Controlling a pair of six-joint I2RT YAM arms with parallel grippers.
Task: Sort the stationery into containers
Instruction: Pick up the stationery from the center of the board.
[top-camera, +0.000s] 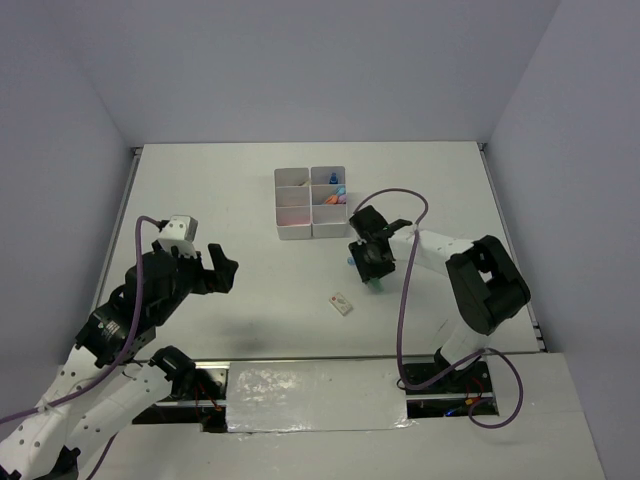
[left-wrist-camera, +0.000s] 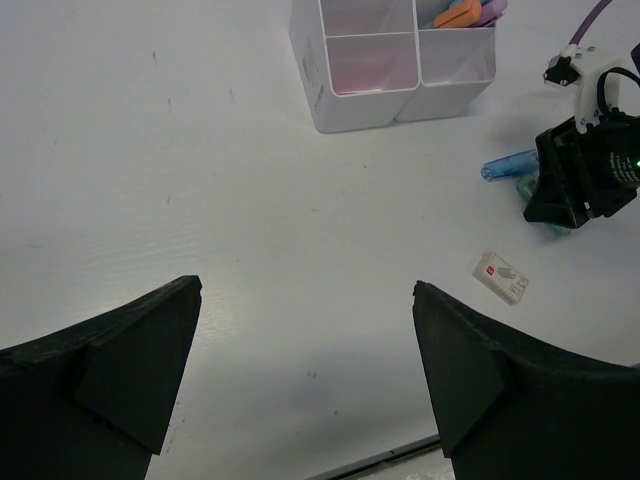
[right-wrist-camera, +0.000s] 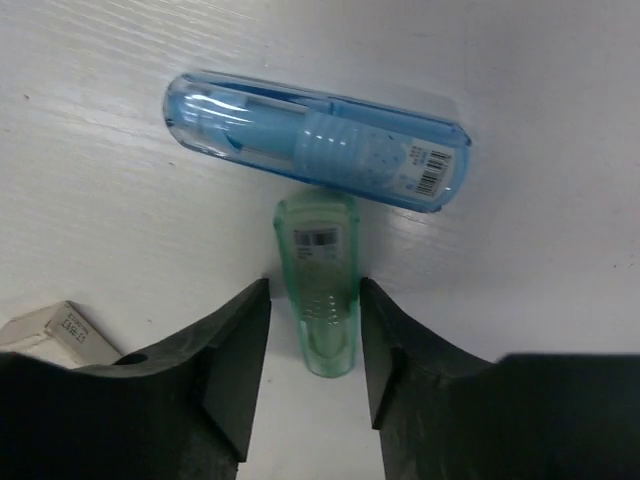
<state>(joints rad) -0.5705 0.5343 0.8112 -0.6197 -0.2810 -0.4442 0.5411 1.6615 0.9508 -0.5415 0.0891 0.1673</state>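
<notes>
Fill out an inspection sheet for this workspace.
Surface: white table, faint specks.
Job's things: six-compartment container, orange and pink pieces inside; blue marker, green marker and white eraser loose on the table.
Clutter: nothing seen.
Grippers: left gripper open, empty; right gripper open astride the green marker, a gap showing.
Cables: purple cable on each arm.
Surroundings: plain grey walls.
</notes>
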